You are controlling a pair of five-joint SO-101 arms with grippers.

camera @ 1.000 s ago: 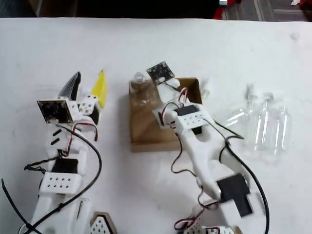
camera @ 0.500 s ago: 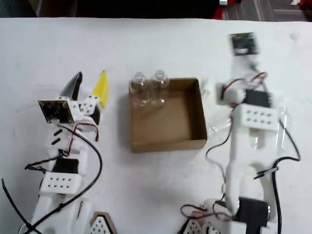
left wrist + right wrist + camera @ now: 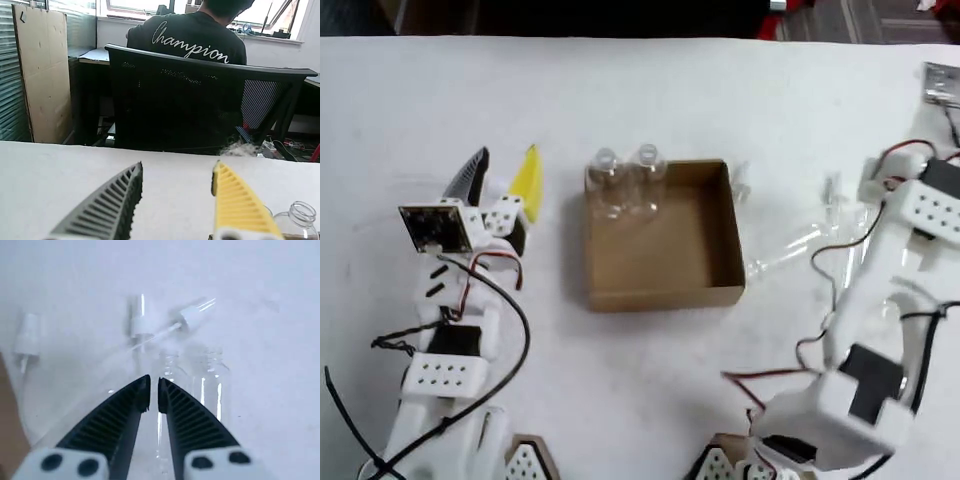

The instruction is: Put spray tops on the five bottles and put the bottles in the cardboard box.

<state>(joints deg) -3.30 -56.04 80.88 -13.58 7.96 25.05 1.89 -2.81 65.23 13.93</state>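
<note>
the cardboard box [image 3: 665,297] is seen open in the middle of the white table [image 3: 620,90], with its walls upright and its far wall about parallel to the far table edge. one clear bottle [image 3: 606,185] and a second bottle [image 3: 646,180] are stood upright, side by side, in the far corner of the box on the left arm's side. their necks are open. writing on the box or on the bottles cannot be made out.

the left gripper [image 3: 498,178] is held beside the box, well apart from its near wall. its black finger [image 3: 470,172] and yellow finger [image 3: 527,180] are spread wide and nothing is held between them. a stretch of white table lies between this gripper and the far table edge, and a narrower strip lies between it and the box.

the right gripper [image 3: 153,390] is held low over the lying bottles [image 3: 212,367] on the other side of the box. its two dark fingers are pressed almost together, only a thin gap is left, and nothing is pinched. beyond its tips three white spray tops are seen loose on the table: one spray top [image 3: 27,342] apart at the side, and a pair of spray tops [image 3: 142,322] close to the bottle necks. in the high view the right arm [image 3: 880,290] is placed at the right border, and a small spray top [image 3: 740,180] lies just beside the box's far corner.
</note>
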